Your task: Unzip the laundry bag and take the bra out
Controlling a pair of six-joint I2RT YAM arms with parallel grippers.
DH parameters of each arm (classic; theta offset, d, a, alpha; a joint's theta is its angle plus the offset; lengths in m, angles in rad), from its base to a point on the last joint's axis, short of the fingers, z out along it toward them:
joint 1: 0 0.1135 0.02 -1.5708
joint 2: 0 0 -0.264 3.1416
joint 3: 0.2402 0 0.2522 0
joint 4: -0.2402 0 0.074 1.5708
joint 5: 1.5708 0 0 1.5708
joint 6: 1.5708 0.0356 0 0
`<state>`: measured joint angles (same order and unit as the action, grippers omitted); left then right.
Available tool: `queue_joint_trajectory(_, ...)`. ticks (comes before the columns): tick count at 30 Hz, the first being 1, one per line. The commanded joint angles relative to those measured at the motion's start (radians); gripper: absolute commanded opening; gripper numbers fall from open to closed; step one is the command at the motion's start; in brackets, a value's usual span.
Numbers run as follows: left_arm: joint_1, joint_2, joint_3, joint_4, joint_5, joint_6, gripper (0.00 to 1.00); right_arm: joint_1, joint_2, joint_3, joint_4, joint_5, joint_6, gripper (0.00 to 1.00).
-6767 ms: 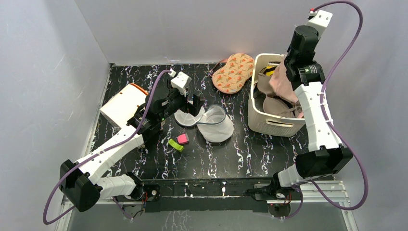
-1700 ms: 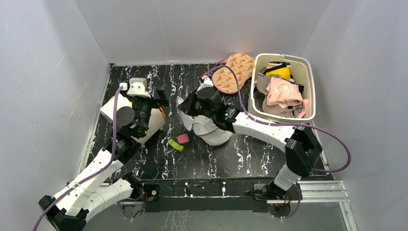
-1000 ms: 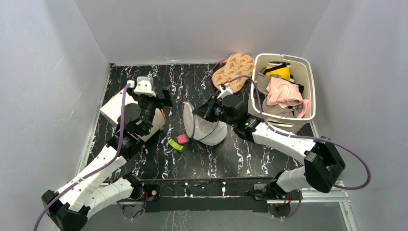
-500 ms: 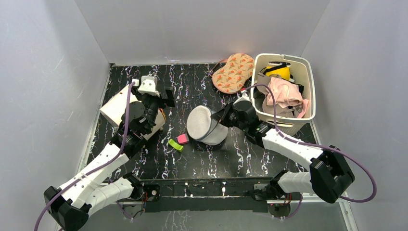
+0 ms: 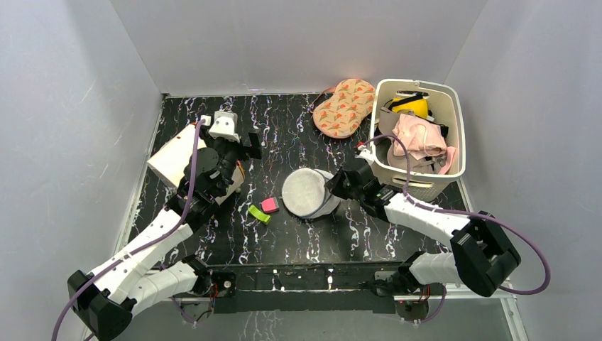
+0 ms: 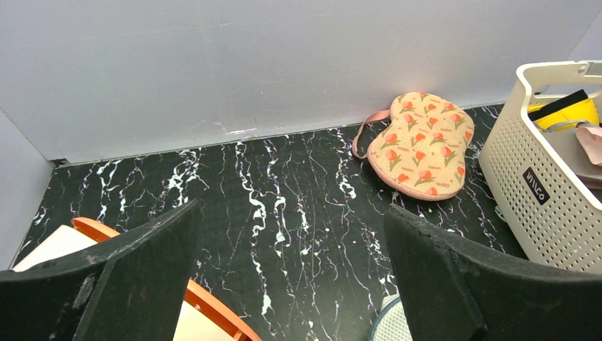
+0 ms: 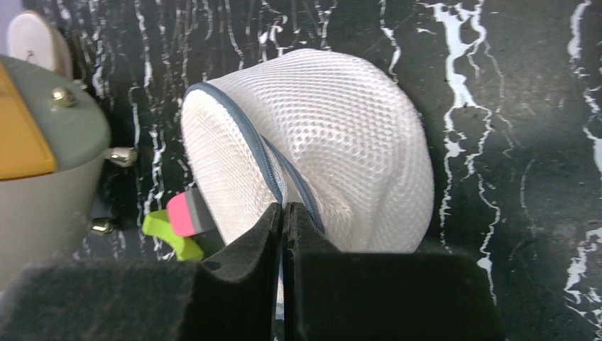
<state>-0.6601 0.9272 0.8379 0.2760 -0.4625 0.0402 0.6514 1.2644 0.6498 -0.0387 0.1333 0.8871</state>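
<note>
The laundry bag (image 5: 310,193), a white mesh drum with a grey-blue zipper rim, lies on its side mid-table with its round lid panel folded over the mouth. My right gripper (image 5: 335,186) is at its right side, shut on the zipper rim; in the right wrist view the bag (image 7: 334,135) fills the middle and the gripper (image 7: 285,212) pinches the rim. A pink bra (image 5: 419,135) lies in the white basket (image 5: 415,186). My left gripper (image 5: 241,145) is open and empty, raised left of the bag; its view (image 6: 291,270) shows only a sliver of the bag (image 6: 392,325).
A floral padded piece (image 5: 346,106) lies at the back, also in the left wrist view (image 6: 419,145). A white box with an orange edge (image 5: 181,156) sits left. A pink clip (image 5: 270,205) and a green clip (image 5: 259,214) lie just left of the bag.
My right gripper has moved left and down from above the basket to the bag's rim, and the lid panel has swung over the open mouth. The left arm has risen slightly.
</note>
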Motion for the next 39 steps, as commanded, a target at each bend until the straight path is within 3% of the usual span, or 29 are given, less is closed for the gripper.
queue_joint_trajectory(1,0.005,0.001,0.035,0.011,0.014,-0.013,0.97,-0.011,0.038,0.008,0.006,0.096,-0.029,0.00)
queue_joint_trajectory(9,0.005,0.021,0.044,-0.001,0.020,-0.017,0.98,-0.011,0.129,-0.005,-0.015,0.140,-0.063,0.01)
queue_joint_trajectory(18,0.005,0.032,0.050,-0.009,0.037,-0.025,0.98,-0.011,0.112,0.104,-0.084,0.104,-0.162,0.23)
queue_joint_trajectory(21,0.005,0.032,0.052,-0.012,0.036,-0.025,0.98,-0.010,0.073,0.154,-0.107,0.078,-0.209,0.32)
queue_joint_trajectory(35,0.005,0.059,0.062,-0.023,0.046,-0.025,0.98,-0.010,-0.084,0.403,-0.209,0.033,-0.447,0.97)
queue_joint_trajectory(39,0.005,0.073,0.070,-0.033,0.070,-0.033,0.98,-0.011,-0.134,0.513,-0.270,0.069,-0.527,0.98)
